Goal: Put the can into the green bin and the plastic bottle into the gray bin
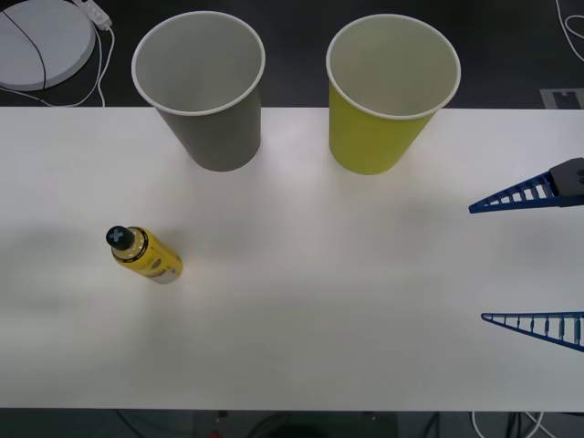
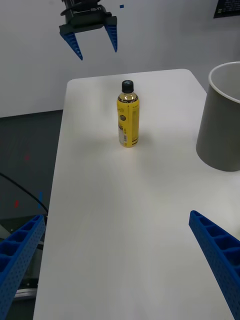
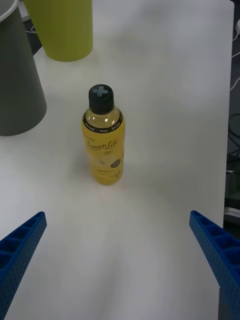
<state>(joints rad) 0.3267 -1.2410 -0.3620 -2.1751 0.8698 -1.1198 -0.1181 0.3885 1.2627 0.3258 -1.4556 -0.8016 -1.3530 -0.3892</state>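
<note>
The bottle [image 1: 146, 255] stands upright at the left middle of the front frame on the table [image 1: 301, 301], well apart from the gray bin [image 1: 203, 87] at upper left and the green bin [image 1: 388, 91] at upper centre-right. The left gripper [image 3: 120, 260], fingers spread wide, looks straight at the bottle, which sits centred ahead of the gap with its long axis vertical. The right gripper [image 1: 529, 265], also spread, hangs at the right edge, far across the table. The left arm is judged nearer. No can is visible.
</note>
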